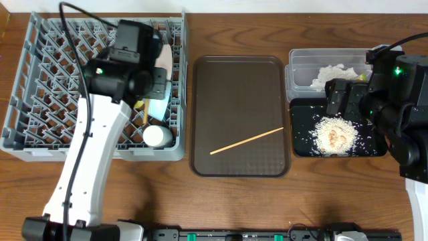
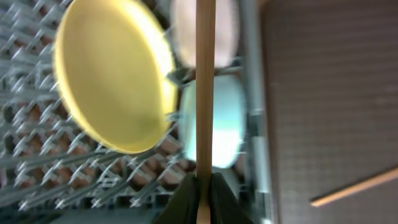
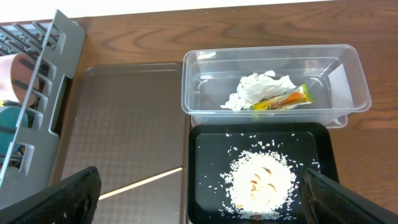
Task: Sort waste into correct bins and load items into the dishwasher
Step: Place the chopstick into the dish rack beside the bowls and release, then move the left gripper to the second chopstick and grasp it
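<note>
Grey dish rack [image 1: 40, 100], nine o'clock, holds the yellow plate [image 2: 112, 81]; brown tray [image 1: 241, 87] at centre bears a loose chopstick [image 1: 247, 141]. At three o'clock, right gripper [image 3: 199, 186] gapes over black tray [image 3: 208, 149] and its crumbs [image 3: 261, 177]. Left gripper [image 2: 204, 186] pinches the second chopstick [image 2: 205, 93] over the rack.

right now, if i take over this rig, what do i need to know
The left end effector is shut on one chopstick, over the dish rack. The right end effector is open, empty, above the black tray.
Done: yellow plate, blue bowl, white bowl and cup in the rack; tissue and wrapper in the clear tub; crumbs in the black tray.
To do: place the held chopstick in the rack, then fetch the second chopstick from the brown tray.
</note>
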Robot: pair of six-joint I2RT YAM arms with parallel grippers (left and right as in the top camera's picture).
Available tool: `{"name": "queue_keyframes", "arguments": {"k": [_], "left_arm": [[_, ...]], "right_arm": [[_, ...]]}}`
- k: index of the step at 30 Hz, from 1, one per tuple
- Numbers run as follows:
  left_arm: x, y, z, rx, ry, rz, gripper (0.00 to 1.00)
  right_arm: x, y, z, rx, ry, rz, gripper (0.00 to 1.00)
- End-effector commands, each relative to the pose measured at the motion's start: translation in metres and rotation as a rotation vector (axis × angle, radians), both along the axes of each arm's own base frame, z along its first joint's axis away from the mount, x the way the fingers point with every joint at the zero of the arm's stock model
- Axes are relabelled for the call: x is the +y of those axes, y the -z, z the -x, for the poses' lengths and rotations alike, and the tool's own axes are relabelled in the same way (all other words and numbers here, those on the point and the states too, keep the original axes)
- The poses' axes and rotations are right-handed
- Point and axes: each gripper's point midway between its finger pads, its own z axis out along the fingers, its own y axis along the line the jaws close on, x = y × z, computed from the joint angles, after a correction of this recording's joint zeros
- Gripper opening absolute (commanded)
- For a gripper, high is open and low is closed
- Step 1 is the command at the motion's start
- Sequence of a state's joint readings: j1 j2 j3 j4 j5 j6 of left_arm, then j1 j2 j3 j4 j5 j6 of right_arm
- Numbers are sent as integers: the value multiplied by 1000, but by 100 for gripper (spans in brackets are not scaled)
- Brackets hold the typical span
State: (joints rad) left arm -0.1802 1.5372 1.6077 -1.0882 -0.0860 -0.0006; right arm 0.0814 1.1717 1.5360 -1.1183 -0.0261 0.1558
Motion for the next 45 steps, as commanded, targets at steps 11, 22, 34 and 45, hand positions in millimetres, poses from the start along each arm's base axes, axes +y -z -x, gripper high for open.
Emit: {"name": "queue_keyframes", "arguments": {"k": [11, 22, 34, 45], "left_arm": [[54, 99, -13, 223, -34, -118, 8], [54, 105, -20, 233, -39, -118, 34], [12, 20, -23, -24, 7, 128, 34], [-120, 23, 18, 48, 417, 245, 34]], "right_arm": [[-4, -1, -1, -2, 17, 2, 99], [-4, -1, -1, -2, 17, 1, 99], [-4, -1, -1, -2, 17, 2, 99], [-4, -1, -1, -2, 17, 2, 99]]}}
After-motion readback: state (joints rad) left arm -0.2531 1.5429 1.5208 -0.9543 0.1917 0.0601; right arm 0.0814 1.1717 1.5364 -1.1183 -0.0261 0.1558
